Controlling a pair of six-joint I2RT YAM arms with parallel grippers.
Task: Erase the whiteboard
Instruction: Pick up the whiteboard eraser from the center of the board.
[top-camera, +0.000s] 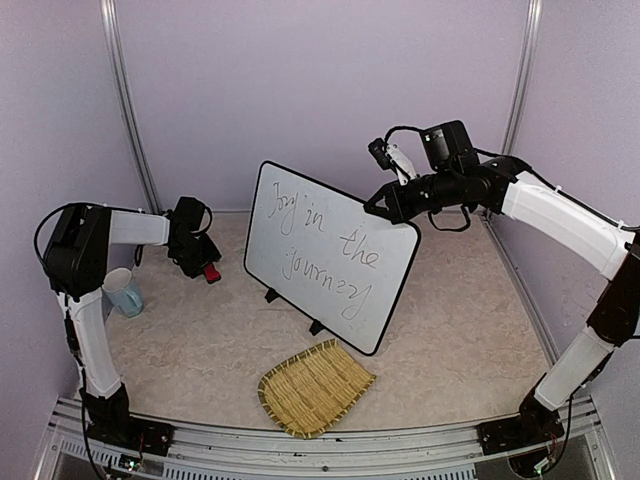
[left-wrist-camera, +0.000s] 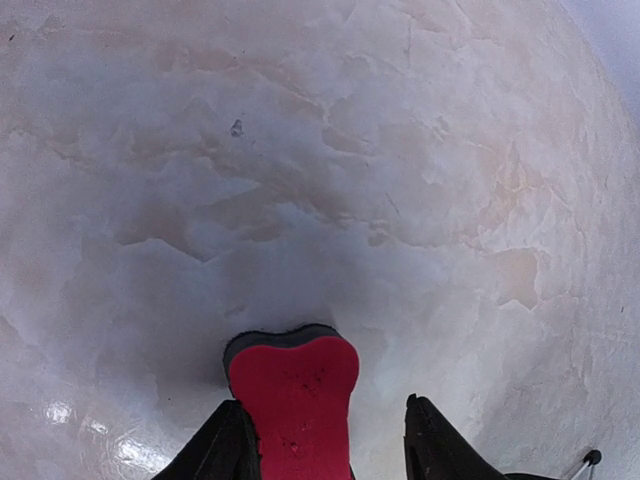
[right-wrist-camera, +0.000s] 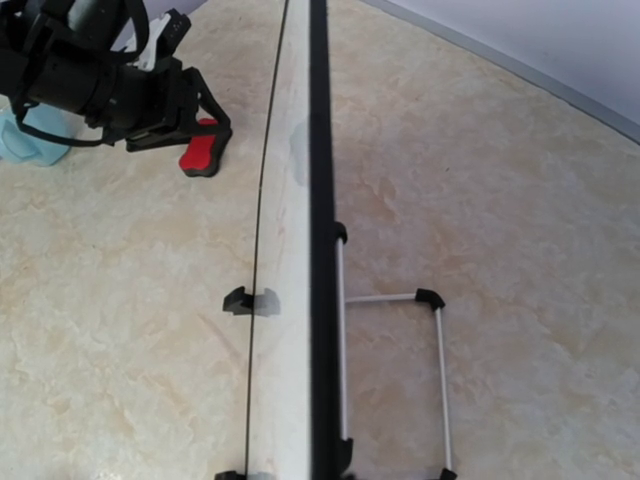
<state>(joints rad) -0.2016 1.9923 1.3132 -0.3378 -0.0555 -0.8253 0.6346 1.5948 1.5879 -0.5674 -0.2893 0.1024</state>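
A straw mat lies nearest, mid-table. Behind it on the left, the left gripper straddles a red eraser, jaws partly open and not yet gripping. The whiteboard stands at centre, handwriting on it, the right gripper pinched shut on its far right corner.

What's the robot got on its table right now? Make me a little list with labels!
Whiteboard: standing upright, with "Joy in the journey" written on it
Right pincer: shut on the whiteboard's top edge
Left pincer: open, with a finger on each side of the red eraser
Blue cup: next to the left arm
Straw mat: lying flat in front of the whiteboard
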